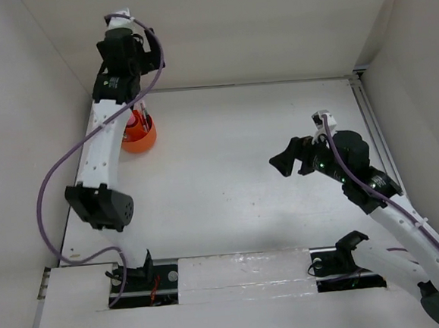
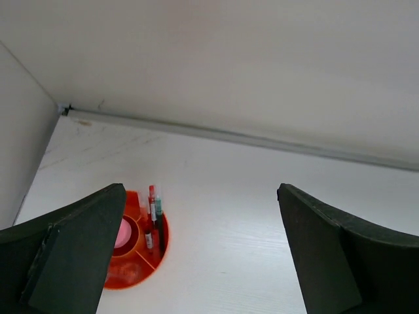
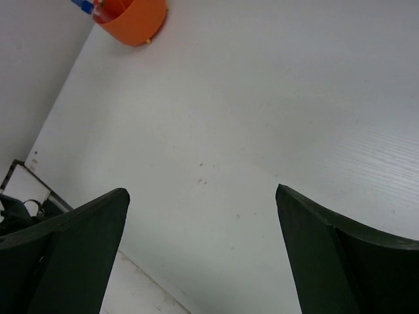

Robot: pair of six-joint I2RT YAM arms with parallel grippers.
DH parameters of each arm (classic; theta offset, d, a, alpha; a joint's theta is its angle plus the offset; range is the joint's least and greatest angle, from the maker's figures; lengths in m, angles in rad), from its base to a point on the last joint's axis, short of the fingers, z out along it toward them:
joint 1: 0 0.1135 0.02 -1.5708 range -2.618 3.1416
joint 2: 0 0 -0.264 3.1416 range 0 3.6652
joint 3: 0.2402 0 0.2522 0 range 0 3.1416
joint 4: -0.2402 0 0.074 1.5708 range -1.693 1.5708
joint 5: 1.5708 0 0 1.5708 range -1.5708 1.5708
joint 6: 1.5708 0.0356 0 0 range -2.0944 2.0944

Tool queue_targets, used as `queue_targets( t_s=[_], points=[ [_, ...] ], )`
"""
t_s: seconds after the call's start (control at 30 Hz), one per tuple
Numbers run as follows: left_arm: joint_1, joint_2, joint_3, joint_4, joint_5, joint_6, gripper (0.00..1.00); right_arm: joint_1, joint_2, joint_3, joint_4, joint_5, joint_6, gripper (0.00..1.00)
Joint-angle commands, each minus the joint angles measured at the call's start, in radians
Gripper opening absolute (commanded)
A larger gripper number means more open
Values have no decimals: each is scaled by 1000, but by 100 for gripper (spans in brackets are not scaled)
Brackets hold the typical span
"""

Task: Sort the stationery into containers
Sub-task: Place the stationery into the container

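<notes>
The orange cup (image 1: 143, 139) stands at the far left of the table, partly under my left arm. In the left wrist view the cup (image 2: 134, 261) holds the pink tube (image 2: 122, 233) in its centre, two red-white pens (image 2: 151, 208) and the dark green pen (image 2: 159, 219) upright in one compartment. My left gripper (image 2: 200, 191) is open and empty, raised well above the cup. My right gripper (image 1: 294, 160) is open and empty over the table's right half, far from the cup (image 3: 134, 16). A blue cap (image 3: 82, 3) shows at the cup's rim. I cannot make out the erasers.
White walls close in the table at the back (image 2: 229, 52) and on both sides. A grey seam (image 2: 229, 136) runs along the table's far edge. A white strip (image 1: 243, 272) with the arm bases lies at the near edge.
</notes>
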Motion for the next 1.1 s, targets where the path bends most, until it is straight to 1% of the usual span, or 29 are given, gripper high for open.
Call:
queue_targets(
  t_s=[0.0, 0.03, 0.07, 0.1, 0.13, 0.17, 0.2, 0.23, 0.27, 0.3, 0.33, 0.37, 0.4, 0.43, 0.5, 0.53, 0.57, 0.63, 0.67, 0.8, 0.87, 1.0, 1.07],
  points=[
    [13, -191, 57, -83, -10, -104, 99, 20, 5, 165, -88, 159, -40, 100],
    [13, -223, 57, -109, -40, -135, 99, 29, 16, 199, -163, 194, -41, 100],
    [13, -260, 22, -129, -40, -161, 99, 42, 16, 234, -199, 271, -51, 100],
    [13, -352, -18, -129, -50, -183, 99, 42, 16, 292, -226, 308, -51, 100],
    [13, -404, -67, -117, -50, -213, 99, 55, 16, 320, -252, 345, -65, 100],
    [13, -459, -182, -100, -50, -214, 99, 56, 7, 347, -306, 416, -65, 100],
    [13, -571, -241, -79, -50, -224, 99, 86, 7, 375, -331, 453, -65, 100],
    [13, -623, -297, -50, -50, -224, 99, 101, -7, 419, -351, 481, -74, 100],
    [13, -724, -403, -39, -60, -244, 99, 130, -7, 438, -377, 512, -74, 100],
    [13, -725, -461, -25, -60, -244, 99, 141, -22, 450, -377, 512, -83, 100],
    [13, -827, -516, -1, -60, -255, 99, 151, -42, 473, -389, 512, -84, 100],
    [13, -878, -571, 9, -39, -269, 99, 151, -52, 483, -389, 512, -93, 100],
    [13, -927, -678, 18, -28, -296, 99, 161, -52, 493, -415, 512, -93, 100],
    [13, -1023, -729, 35, -16, -312, 99, 161, -64, 504, -426, 512, -102, 100],
    [13, -1116, -832, 59, 41, -312, 99, 161, -76, 520, -457, 524, -102, 100],
    [13, -1200, -934, 73, 41, -321, 99, 161, -85, 533, -467, 550, -111, 100],
    [13, -1236, -982, 90, 41, -321, 99, 171, -85, 542, -468, 561, -111, 100],
    [13, -1291, -1076, 78, -11, -342, 99, 171, -95, 543, -492, 592, -111, 100],
    [13, -1338, -1101, 67, -23, -352, 99, 180, -95, 552, -492, 601, -111, 100],
    [13, -1443, -1204, 44, -69, -381, 99, 180, -116, 538, -504, 623, -120, 100],
    [13, -1465, -1227, 35, -102, -393, 99, 180, -137, 523, -504, 633, -120, 100],
    [13, -1465, -1215, 26, -123, -393, 99, 180, -147, 498, -491, 633, -120, 100],
    [13, -1442, -1225, 35, -132, -393, 99, 180, -147, 498, -491, 633, -110, 100]
  ],
)
